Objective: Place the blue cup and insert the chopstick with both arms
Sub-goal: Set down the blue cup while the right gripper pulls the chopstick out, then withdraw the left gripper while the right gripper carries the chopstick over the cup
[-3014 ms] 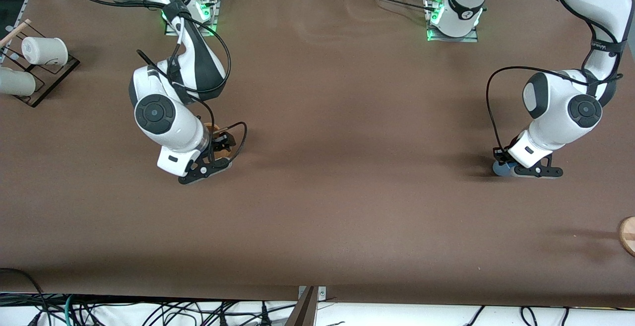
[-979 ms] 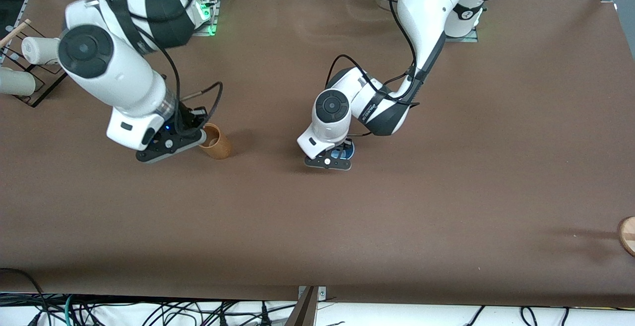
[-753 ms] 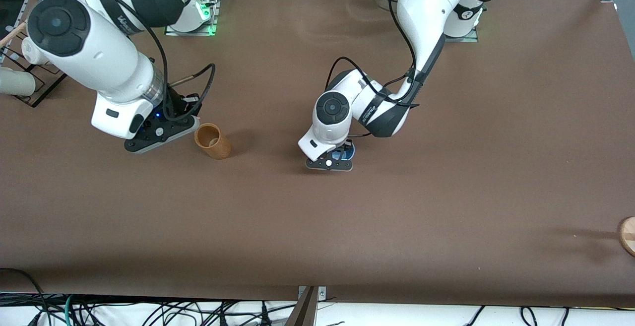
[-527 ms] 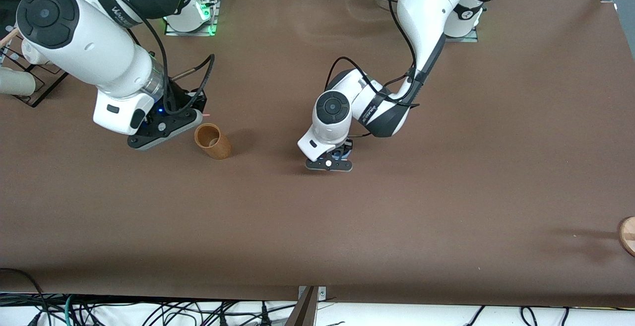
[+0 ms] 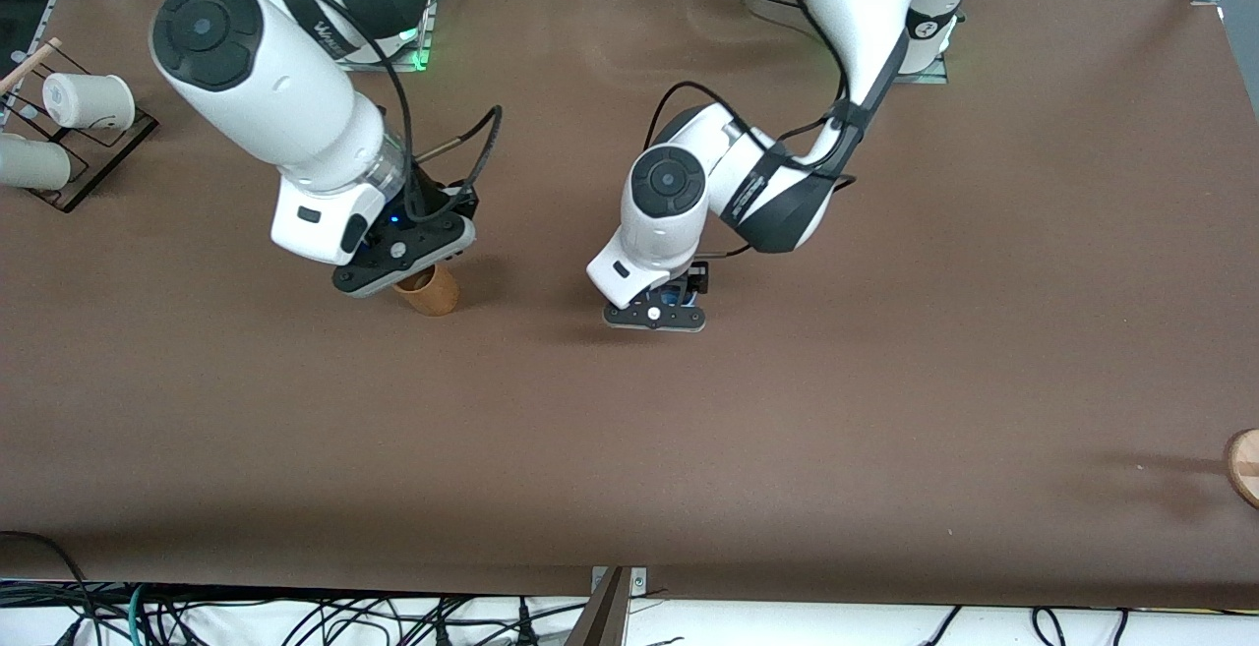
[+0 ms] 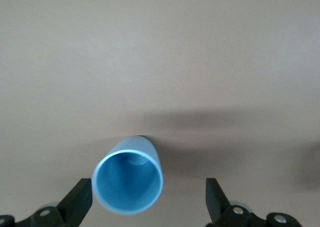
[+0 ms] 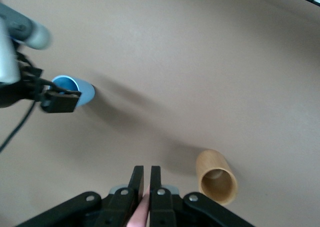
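The blue cup point(image 6: 127, 179) stands upright on the table near its middle, below the wide-open fingers point(image 6: 77, 202) of my left gripper point(image 6: 148, 184). It stands more toward one finger. In the front view only a bit of the cup point(image 5: 677, 296) shows under the left gripper point(image 5: 669, 304). My right gripper point(image 7: 146, 169) is shut on the pink chopstick point(image 7: 142, 212). It hangs over the table beside the tan-brown cup point(image 7: 216, 179). In the front view the right gripper point(image 5: 413, 258) covers part of that cup point(image 5: 431, 294) and the chopstick is hidden. The right wrist view also shows the blue cup point(image 7: 75, 92).
Two white cups point(image 5: 89, 100) point(image 5: 29, 164) lie on a black rack at the right arm's end of the table, with a pale wooden stick point(image 5: 29, 61). A round wooden piece point(image 5: 1244, 464) sits at the table's edge at the left arm's end.
The left gripper brought the blue cup from its end of the table to the middle and has stayed there. The right gripper swung out toward the rack and came back over the tan-brown cup.
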Action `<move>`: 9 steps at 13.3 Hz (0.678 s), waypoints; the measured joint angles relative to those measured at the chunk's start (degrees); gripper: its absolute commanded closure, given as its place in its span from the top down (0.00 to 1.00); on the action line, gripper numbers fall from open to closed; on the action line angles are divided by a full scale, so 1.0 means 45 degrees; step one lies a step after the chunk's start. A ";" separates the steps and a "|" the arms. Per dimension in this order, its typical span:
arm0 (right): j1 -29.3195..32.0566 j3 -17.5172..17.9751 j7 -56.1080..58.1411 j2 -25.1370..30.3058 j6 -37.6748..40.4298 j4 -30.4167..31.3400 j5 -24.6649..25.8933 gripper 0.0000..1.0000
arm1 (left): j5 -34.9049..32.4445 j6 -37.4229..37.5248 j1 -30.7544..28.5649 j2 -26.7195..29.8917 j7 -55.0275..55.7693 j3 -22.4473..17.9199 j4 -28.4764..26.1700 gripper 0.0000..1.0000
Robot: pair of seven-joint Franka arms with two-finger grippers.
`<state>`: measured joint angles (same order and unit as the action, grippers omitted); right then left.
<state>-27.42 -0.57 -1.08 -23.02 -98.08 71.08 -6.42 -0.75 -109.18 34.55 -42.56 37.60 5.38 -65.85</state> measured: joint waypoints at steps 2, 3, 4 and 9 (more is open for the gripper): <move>-0.0220 0.0003 -0.0440 -0.0214 -0.0385 -0.0001 -0.0002 0.00 | -0.0001 0.0907 -0.0640 0.1030 -0.0475 -0.0083 0.0028 1.00; -0.0334 0.0009 -0.0731 -0.0322 -0.0608 -0.0001 -0.0005 0.00 | -0.0001 0.1520 -0.1186 0.1563 -0.1046 -0.0118 0.0028 1.00; -0.0486 0.0012 -0.1058 -0.0445 -0.0896 -0.0001 -0.0010 0.00 | 0.0000 0.2130 -0.1836 0.2065 -0.1805 -0.0154 0.0025 1.00; -0.2020 0.0048 -0.3724 -0.1363 -0.3119 0.0001 -0.0020 0.00 | 0.0007 0.4631 -0.5612 0.4230 -0.5833 -0.0223 -0.0085 1.00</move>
<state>-36.51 -0.35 -17.84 -29.15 -112.11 71.08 -6.51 -0.71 -88.34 9.30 -23.52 11.35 4.37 -66.24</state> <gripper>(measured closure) 0.912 0.000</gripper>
